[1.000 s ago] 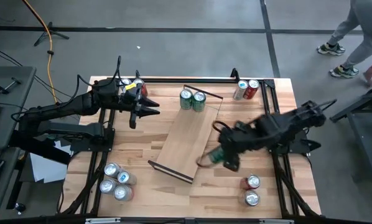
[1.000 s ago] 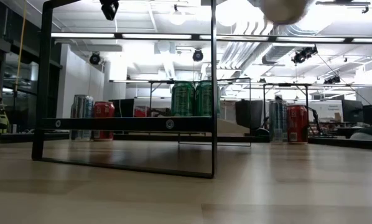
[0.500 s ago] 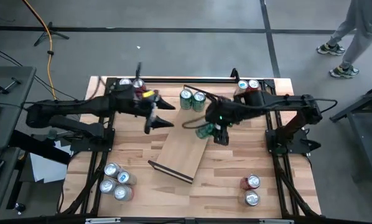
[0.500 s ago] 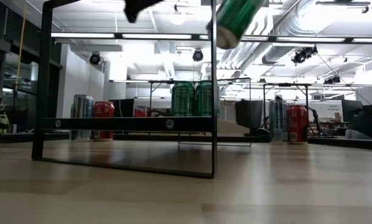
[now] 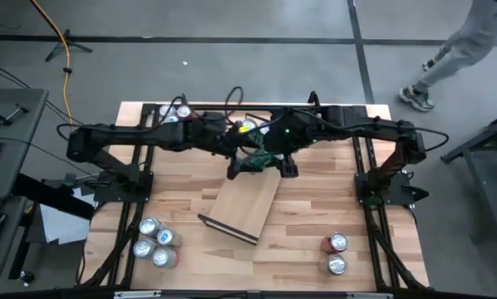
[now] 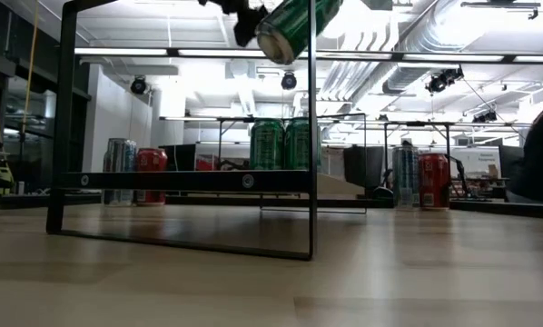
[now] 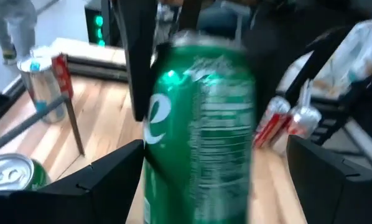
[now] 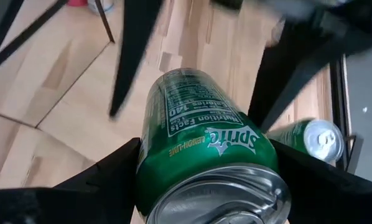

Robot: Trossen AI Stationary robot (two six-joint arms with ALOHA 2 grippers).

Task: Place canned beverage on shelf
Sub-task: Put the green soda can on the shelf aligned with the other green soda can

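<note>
A green canned beverage (image 6: pixel 294 23) hangs tilted high over the shelf's far end, with my right gripper (image 8: pixel 204 158) shut on it. My left gripper (image 7: pixel 215 146) is open. Its fingers stand on either side of the same can (image 7: pixel 198 124), and whether they touch it I cannot tell. In the high view both grippers meet at the can (image 5: pixel 261 158). The shelf (image 5: pixel 247 199) is a light-wood board with dark end rails. Two green cans (image 6: pixel 282 143) stand upright on its far end. My right gripper pinches the can's round side wall (image 8: pixel 150 146) between its two fingers, close to the lid end. The fingers come from the table's right and lie across the can. The can is lifted clear of the shelf and tilted.
Cans stand at the table's back left (image 5: pixel 175 112), front left (image 5: pixel 155 241) and front right (image 5: pixel 337 253). A silver and a red can (image 6: pixel 419 179) stand at the back right. A person (image 5: pixel 460 54) walks on the floor beyond the table's far right corner.
My right gripper has carried the green can from the shelf's near right end up and toward the far edge, over the shelf's far end. My left gripper has gone toward the table's right, up to the can, and has opened around it.
</note>
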